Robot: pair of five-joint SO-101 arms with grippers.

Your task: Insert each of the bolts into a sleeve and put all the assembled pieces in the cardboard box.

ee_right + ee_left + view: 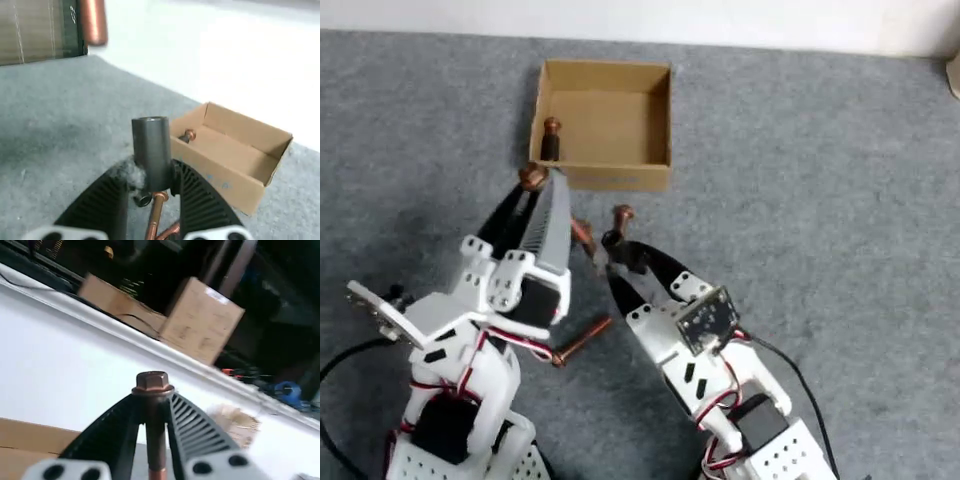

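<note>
The cardboard box (605,125) sits at the far middle of the table, with one assembled piece (551,140) lying in its left corner. My left gripper (535,188) hovers just in front of the box's near left corner, shut on a copper bolt (152,390) with its hex head up. Beside it, my right gripper (613,245) is shut on a dark sleeve (151,150), held upright. Loose copper bolts (620,215) lie under and beside the right gripper, and another bolt (582,340) lies between the two arms. The box (235,155) is beyond the sleeve.
Grey carpet-like matting (820,200) covers the table, with free room to the right of the box and at the far left. A white wall edge runs along the back.
</note>
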